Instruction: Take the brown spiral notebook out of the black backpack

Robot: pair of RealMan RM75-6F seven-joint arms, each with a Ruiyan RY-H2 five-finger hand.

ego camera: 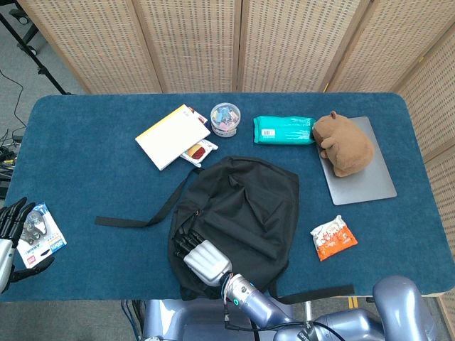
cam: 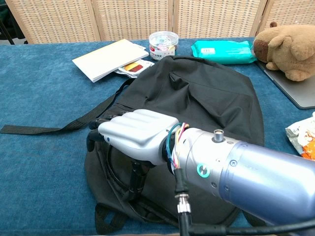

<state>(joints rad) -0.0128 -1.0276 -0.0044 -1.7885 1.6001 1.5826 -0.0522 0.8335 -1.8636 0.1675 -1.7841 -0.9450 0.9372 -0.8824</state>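
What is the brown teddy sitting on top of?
The brown teddy lies on a flat grey laptop, closed, on the blue table. The part of the laptop beneath the teddy is covered, so nothing there can be seen.

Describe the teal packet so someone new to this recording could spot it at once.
Start at the black backpack in the middle of the blue table. Beyond its far edge, the teal packet lies flat between the round clear tub and the brown plush toy. It is the only teal thing, with a small white label.
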